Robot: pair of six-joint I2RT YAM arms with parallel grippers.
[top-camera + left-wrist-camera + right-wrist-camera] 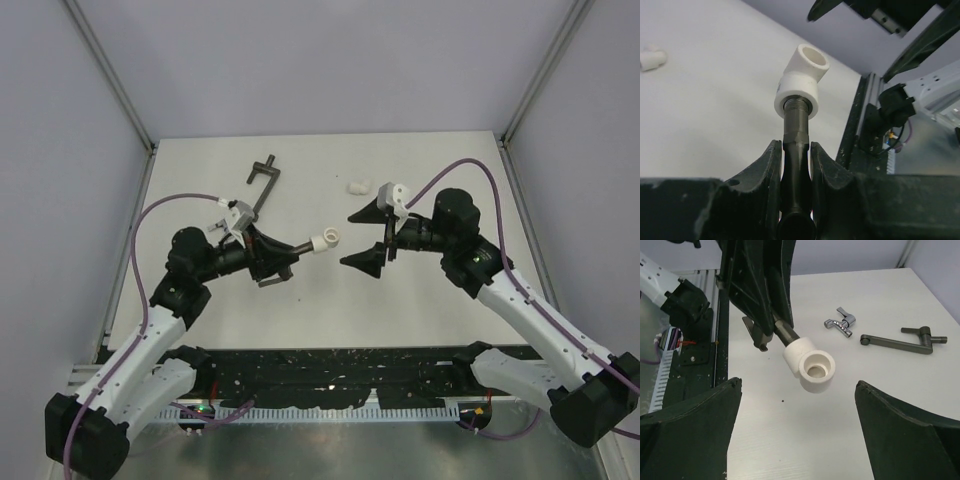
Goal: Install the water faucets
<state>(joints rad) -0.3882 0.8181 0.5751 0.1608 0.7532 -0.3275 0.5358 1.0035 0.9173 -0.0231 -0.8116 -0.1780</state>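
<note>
Three faucets are in view. One dark faucet (pixel 795 122) is clamped by its body between the fingers of the left gripper (pixel 285 258) and held clear of the table (pixel 420 300). Its threaded end points out past the fingertips. A white elbow fitting (pixel 801 82) sits on that threaded end, its open socket turned away from the gripper. In the right wrist view the faucet's thin lever hangs at 7 o'clock of the body, just beside the left gripper's fingers.

The silver faucet (pixel 841 323) lies loose on the table, touched by neither arm. It rests at 10 o'clock of the near end of the long dark faucet, close to it but apart.

The right gripper (pixel 362 238) has its fingers spread wide and grips nothing. In the top view the fitted elbow stands at 9 o'clock of this gripper, near but not touching, with its socket facing the gap between the fingers. A spare elbow (pixel 358 186) lies on the table at 12 o'clock of the right gripper, well clear of both arms. The long dark faucet lies toward 11 o'clock of the left gripper.
</note>
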